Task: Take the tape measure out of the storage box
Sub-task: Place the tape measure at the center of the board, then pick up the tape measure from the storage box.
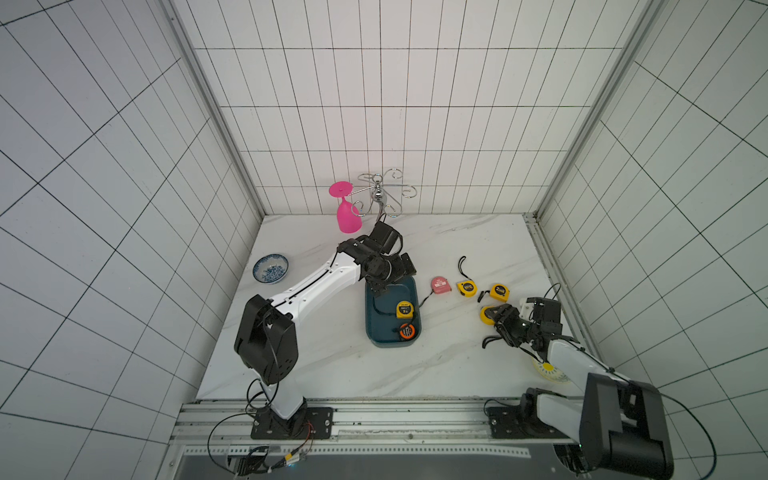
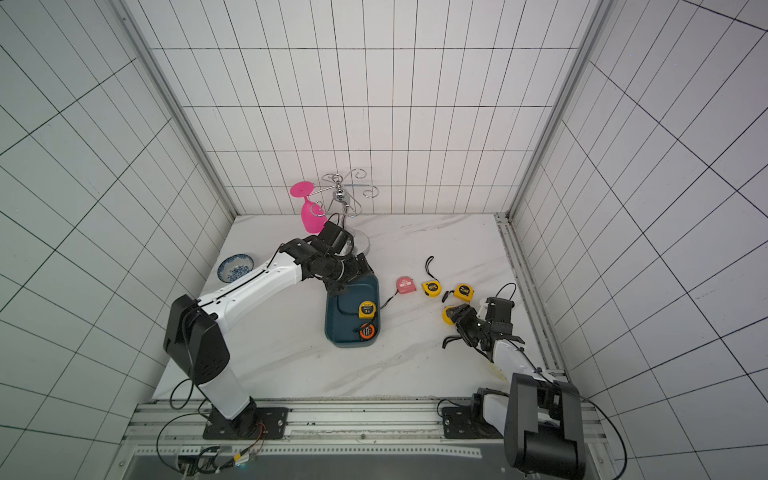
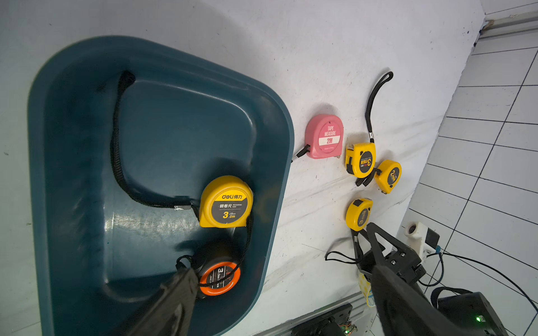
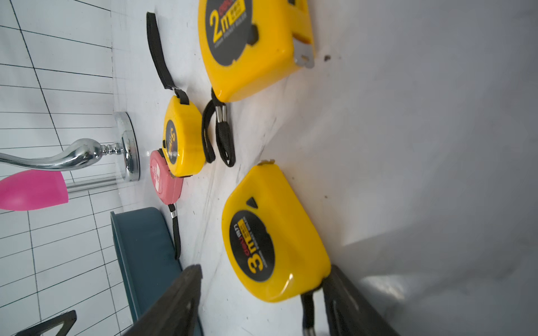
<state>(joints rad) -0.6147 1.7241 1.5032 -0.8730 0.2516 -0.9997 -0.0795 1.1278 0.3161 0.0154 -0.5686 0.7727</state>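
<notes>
Currently the storage box [image 1: 382,328] on the counter [image 1: 332,365] holds two tape measures. The yellow Deli tape [image 3: 226,202] lies flat by the right long wall, with its black strap looped across the box floor. The black-and-orange tape [image 3: 219,277] sits just beside it, in the front right corner.

Four more lie out on the counter to the box's right:
- pink tape [image 1: 441,285], closest, strap end right at the box wall
- strapped yellow tape [image 1: 467,288]
- yellow 2m tape [image 1: 498,291]
- yellow 3m tape [image 4: 273,232], nearer the front

Left hand [image 3: 279,248] hangs over the box's far end, jaws wide apart, nothing in them. Right hand [image 4: 263,267] is down at the yellow 3m tape with a finger on either side of it. One finger is clear of the case and the tape lies flat on the counter, not gripped.

Blue-patterned bowl [image 1: 270,269] sits well apart at counter left. Pale dish [image 1: 550,372] is mostly hidden under the right arm; can't tell its contents.
</notes>
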